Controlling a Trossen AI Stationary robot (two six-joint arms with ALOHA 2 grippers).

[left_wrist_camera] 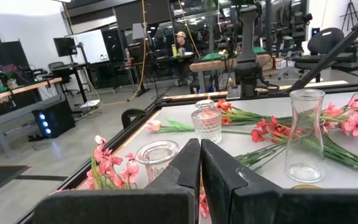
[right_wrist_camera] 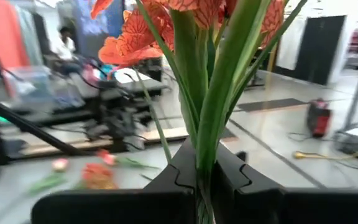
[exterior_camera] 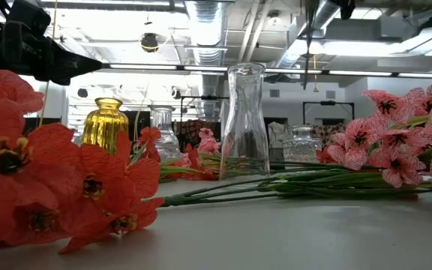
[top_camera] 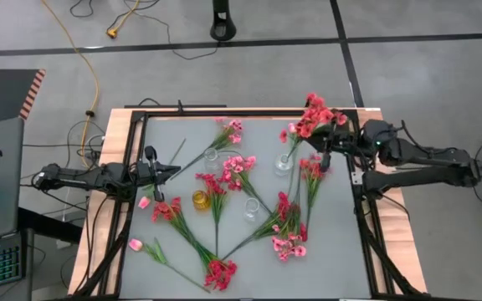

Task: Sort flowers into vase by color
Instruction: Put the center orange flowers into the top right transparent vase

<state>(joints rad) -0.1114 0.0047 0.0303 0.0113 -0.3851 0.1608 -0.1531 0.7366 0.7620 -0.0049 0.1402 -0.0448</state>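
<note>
Right gripper (right_wrist_camera: 197, 180) is clamped on a red sprig (top_camera: 315, 115), green stems pinched between its fingers, blossoms (right_wrist_camera: 135, 37) fanned out above the tips. In the high view it holds the bunch up over the table's far right corner. A clear vase (top_camera: 284, 162) stands just beside it toward the table's middle, and looks like the nearest drop target. The sprig's long axis runs upright across the fingers, so my read is the stem ends must be swung over that vase mouth before lowering. The stem ends hang below the fingers and cannot be seen.

Left gripper (left_wrist_camera: 200, 163) is fully closed with nothing in it, parked by the left edge and pointing inward across the table. Right arm is plainly the nearer one for this placement.

Remaining flowers (top_camera: 217, 199) lie flat, scattered mid-table toward the near edge, stems crossing each other. Pale pink buds (top_camera: 135, 244) lie by the near left corner. An amber vase (top_camera: 200, 200) and another clear vase (top_camera: 251, 209) stand mid-table.

Low view is crowded by close blooms; only the left gripper's fingers show there. Hard to tell whether any vase already holds stems.
</note>
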